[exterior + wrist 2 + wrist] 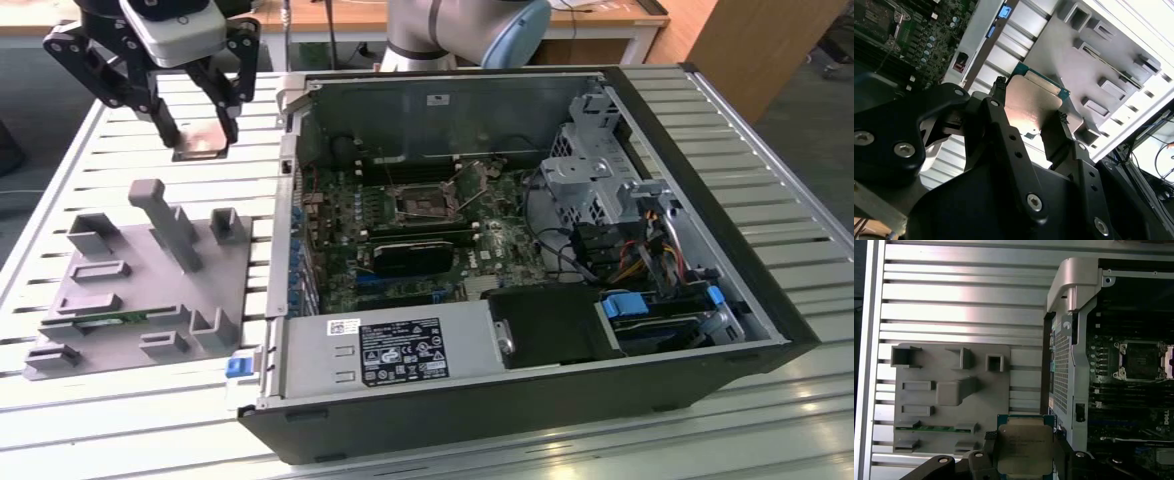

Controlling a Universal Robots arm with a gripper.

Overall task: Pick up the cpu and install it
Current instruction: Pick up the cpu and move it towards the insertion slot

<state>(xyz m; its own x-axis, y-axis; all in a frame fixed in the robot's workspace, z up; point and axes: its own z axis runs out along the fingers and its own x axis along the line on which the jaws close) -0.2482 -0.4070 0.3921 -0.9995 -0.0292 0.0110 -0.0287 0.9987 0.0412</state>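
The end effector (199, 138) is closed on the cpu (1023, 447), pinching its opposite edges between both fingers over the slatted surface (114, 150), beside the open computer case (534, 405).

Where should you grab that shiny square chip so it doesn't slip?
By two opposite edges, coming straight down from above. The cpu is flat and thin, so its rim is the part that can be pinched. The gripper holds it that way, clamped on both sides.
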